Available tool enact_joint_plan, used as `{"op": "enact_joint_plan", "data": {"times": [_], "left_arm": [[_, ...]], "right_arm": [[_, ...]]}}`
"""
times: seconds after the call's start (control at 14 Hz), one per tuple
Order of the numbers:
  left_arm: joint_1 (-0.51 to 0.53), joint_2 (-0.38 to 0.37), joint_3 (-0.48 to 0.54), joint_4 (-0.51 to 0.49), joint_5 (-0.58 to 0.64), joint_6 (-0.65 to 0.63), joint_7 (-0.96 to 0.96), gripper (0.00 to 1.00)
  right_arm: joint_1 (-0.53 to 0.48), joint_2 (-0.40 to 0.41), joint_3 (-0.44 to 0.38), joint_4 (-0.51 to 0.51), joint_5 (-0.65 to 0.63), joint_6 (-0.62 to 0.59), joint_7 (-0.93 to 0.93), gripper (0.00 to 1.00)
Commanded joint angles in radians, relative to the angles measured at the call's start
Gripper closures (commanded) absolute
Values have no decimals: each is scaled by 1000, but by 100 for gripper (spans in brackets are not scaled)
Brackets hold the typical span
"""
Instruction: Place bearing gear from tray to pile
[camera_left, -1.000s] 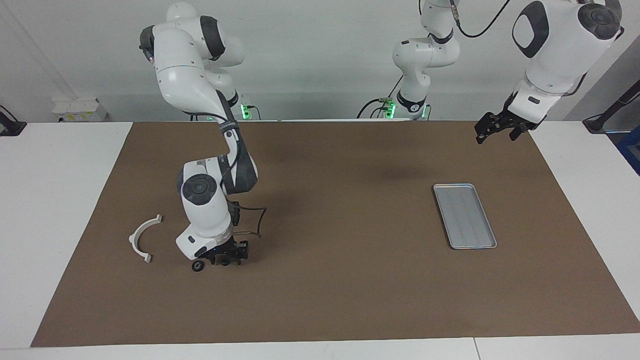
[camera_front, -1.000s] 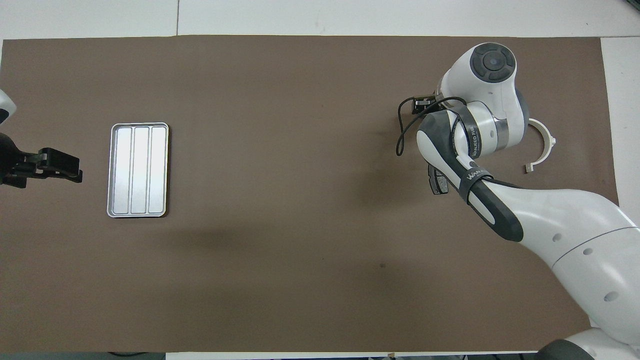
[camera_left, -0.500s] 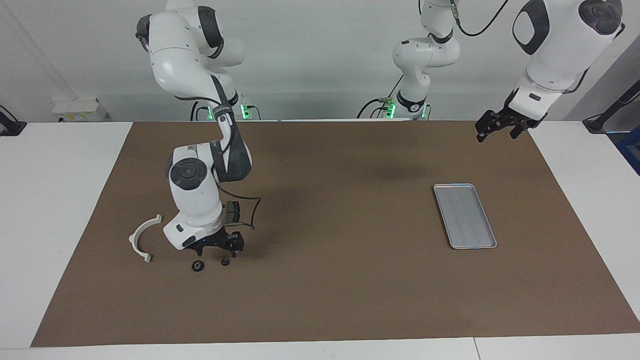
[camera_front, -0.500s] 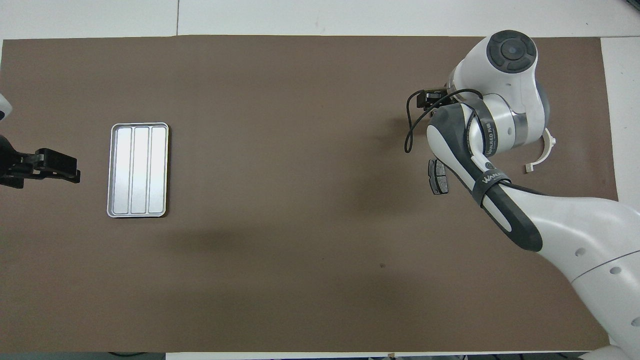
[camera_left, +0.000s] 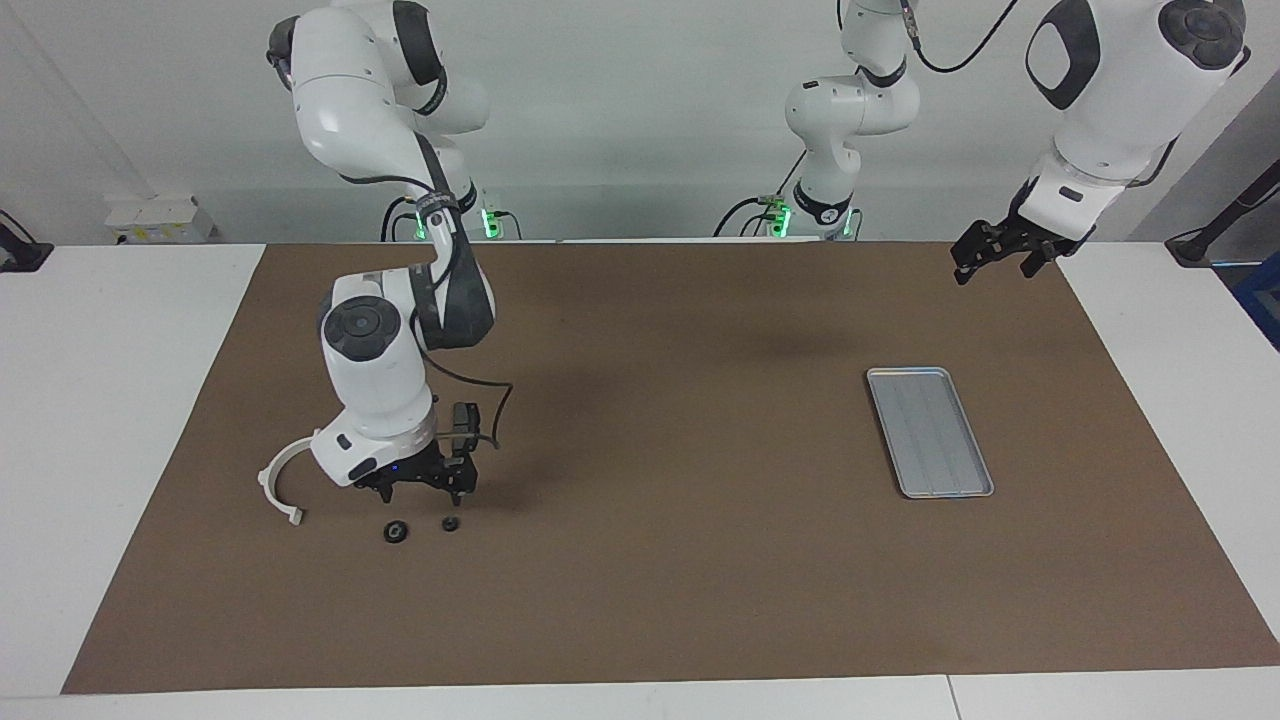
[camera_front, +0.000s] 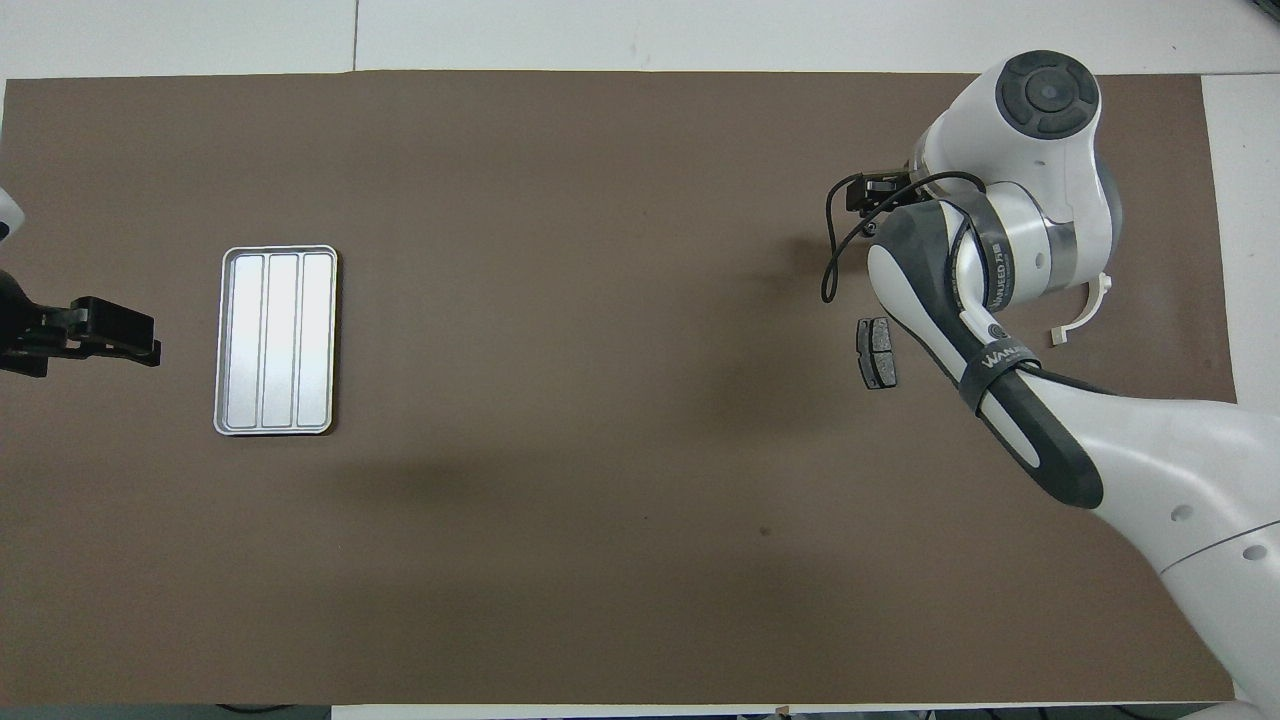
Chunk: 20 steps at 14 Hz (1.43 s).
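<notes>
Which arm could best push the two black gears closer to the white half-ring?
Probably right: the right gripper hangs above the gears, beside the half-ring; the left gripper waits by the tray.

I work over a brown mat (camera_left: 700, 560) on a white table (camera_left: 120, 400). A white box (camera_left: 160, 218) stands at the table's edge, toward the right arm's end.

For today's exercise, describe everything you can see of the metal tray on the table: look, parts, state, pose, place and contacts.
The tray is a flat, silver-grey rectangle that looks like metal, with rounded corners, a low raised rim and lengthwise ridges splitting its floor into three strips. It holds nothing. It lies flat on the brown mat, toward the left arm's end of the table. Nothing touches it but the mat; the left gripper hangs in the air apart from it.
</notes>
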Motion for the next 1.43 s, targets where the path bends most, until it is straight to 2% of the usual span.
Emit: {"op": "enact_joint_plan", "data": {"times": [0.0, 0.21, 0.43, 0.64, 0.93, 1.36], "left_arm": [[-9, -29, 11, -33, -9, 18, 2, 0], [-9, -29, 11, -33, -9, 18, 2, 0], [-9, -31, 11, -33, -9, 18, 2, 0], [-9, -29, 11, -33, -9, 18, 2, 0], [-9, -29, 11, -33, -9, 18, 2, 0], [-9, -29, 11, -33, -9, 18, 2, 0]], "right_arm": [[-25, -181, -34, -157, 121, -28, -141, 0], [-26, -334, -70, -255, 164, -82, -249, 0], [-26, -453, -76, -259, 164, -231, -359, 0], [-20, -545, -76, -242, 164, -387, -353, 0], [-9, -542, -74, -95, 191, -594, -218, 0], [-8, -571, -71, -79, 187, -657, -209, 0]]}}
